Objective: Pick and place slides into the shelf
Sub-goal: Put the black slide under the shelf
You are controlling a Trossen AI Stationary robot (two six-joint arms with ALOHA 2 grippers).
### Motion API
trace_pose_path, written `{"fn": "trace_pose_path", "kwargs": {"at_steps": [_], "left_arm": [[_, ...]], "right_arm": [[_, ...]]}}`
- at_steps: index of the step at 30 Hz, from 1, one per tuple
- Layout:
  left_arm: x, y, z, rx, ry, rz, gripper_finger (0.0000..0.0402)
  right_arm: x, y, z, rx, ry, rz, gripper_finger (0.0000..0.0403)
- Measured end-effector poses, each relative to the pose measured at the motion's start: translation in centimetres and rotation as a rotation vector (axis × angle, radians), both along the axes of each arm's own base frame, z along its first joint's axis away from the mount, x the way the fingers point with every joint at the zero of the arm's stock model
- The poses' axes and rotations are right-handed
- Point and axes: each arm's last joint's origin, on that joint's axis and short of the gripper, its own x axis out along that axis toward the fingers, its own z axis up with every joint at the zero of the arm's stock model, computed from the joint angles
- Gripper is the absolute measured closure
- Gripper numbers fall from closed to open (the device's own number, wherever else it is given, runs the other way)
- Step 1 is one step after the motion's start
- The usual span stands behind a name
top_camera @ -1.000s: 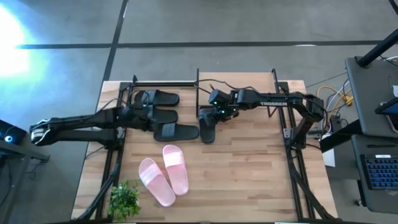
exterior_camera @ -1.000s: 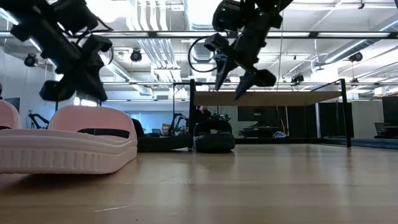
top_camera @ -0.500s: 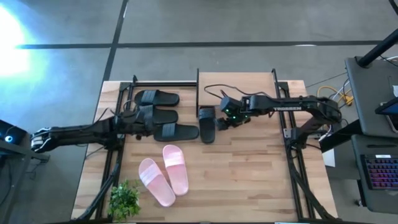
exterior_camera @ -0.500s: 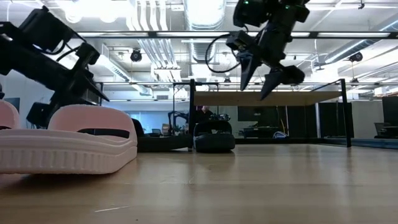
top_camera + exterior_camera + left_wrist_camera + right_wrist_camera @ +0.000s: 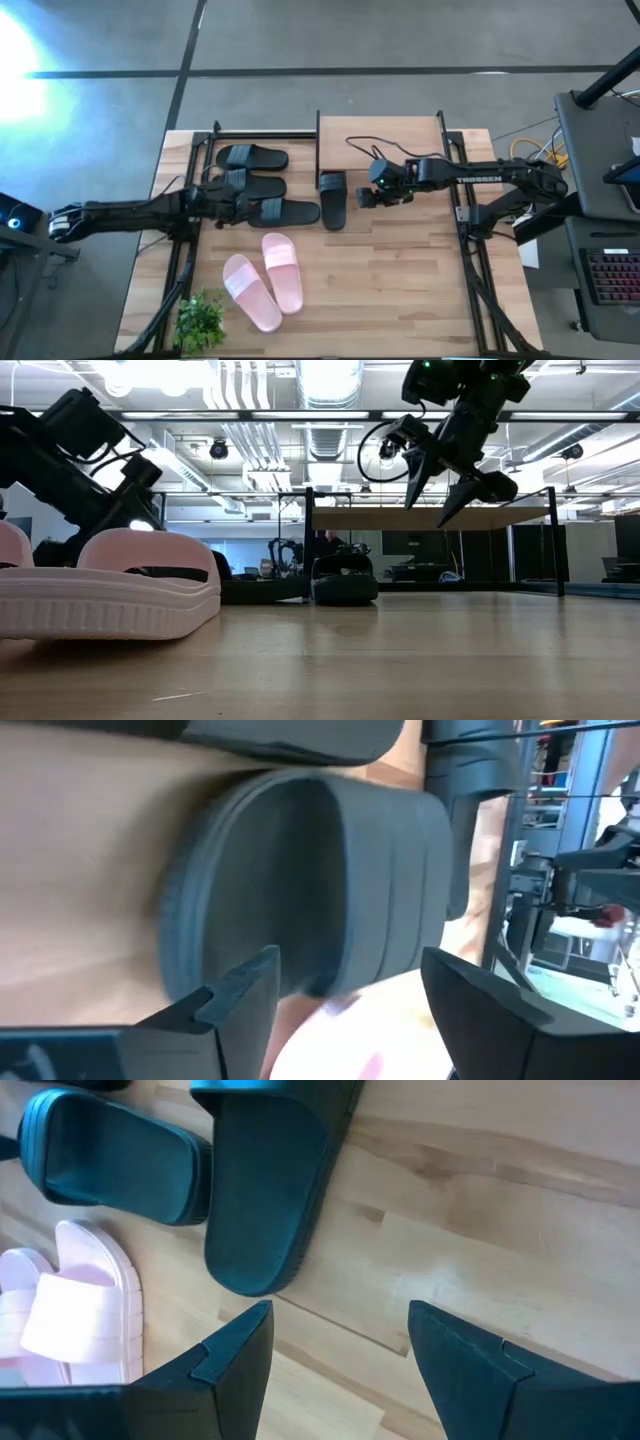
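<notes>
Far left in the overhead view, my left arm reaches in low across the table edge. The left gripper (image 5: 232, 203) sits at the toe end of the nearest black slide (image 5: 283, 212), the third in a row of black slides (image 5: 252, 157) lying side by side at the left rear of the table. In the left wrist view the fingers (image 5: 243, 995) stand spread apart, with that slide's (image 5: 310, 890) sole lying on the wood just ahead of them. I see nothing clamped between them, so I read the left gripper as released and empty. I judge the row is kept tight so that each slide takes little room.

Nearer the front lie the two pale pink slides (image 5: 268, 278), side by side and well apart from both grippers; I judge them not yet handled. A small green plant (image 5: 200, 320) stands at the front left corner.

At centre, a fourth black slide (image 5: 333, 199) lies lengthwise, its far end under the shelf (image 5: 380, 128) plank.

To the right, my right gripper (image 5: 362, 196) hangs above the table just beside that slide. Its fingers (image 5: 232, 1355) are splayed wide over bare wood, holding nothing and touching nothing.
</notes>
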Motion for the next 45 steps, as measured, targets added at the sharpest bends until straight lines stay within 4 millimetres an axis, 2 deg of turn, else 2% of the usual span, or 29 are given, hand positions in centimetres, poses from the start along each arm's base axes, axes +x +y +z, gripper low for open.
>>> {"fn": "trace_pose_path", "kwargs": {"at_steps": [7,14,20,27,29,39,42,45], "left_arm": [[0.9,0.3,-1.0,0.004,0.061,0.003,0.0171],[3.0,0.9,-0.7,0.050,-0.057,-0.007,0.0188],[4.2,1.2,-1.8,0.042,-0.063,-0.052,0.0249],[5.4,1.2,-1.8,0.051,-0.161,-0.164,0.0371],[5.5,1.2,-1.6,0.061,-0.182,-0.163,0.0392],[5.0,1.1,1.0,0.121,-0.325,-0.167,0.0400],[5.4,0.9,2.4,0.137,-0.362,-0.273,0.0400],[6.4,0.9,3.6,0.185,-0.264,-0.402,0.0400]], "right_arm": [[0.1,-0.1,0.0,-0.017,-0.013,-0.008,0.0179],[0.1,-0.1,0.0,-0.023,-0.012,-0.011,0.0179],[0.1,-0.1,0.0,-0.023,-0.012,-0.011,0.0179],[0.2,-0.1,0.0,-0.023,-0.015,-0.011,0.0179],[0.2,-0.1,0.0,-0.023,-0.016,-0.011,0.0179],[0.2,-0.1,0.0,-0.023,-0.018,-0.012,0.0179],[0.1,-0.1,-0.1,-0.003,-0.011,-0.044,0.0179],[-0.1,0.0,-0.1,0.006,0.006,-0.050,0.0179]]}}
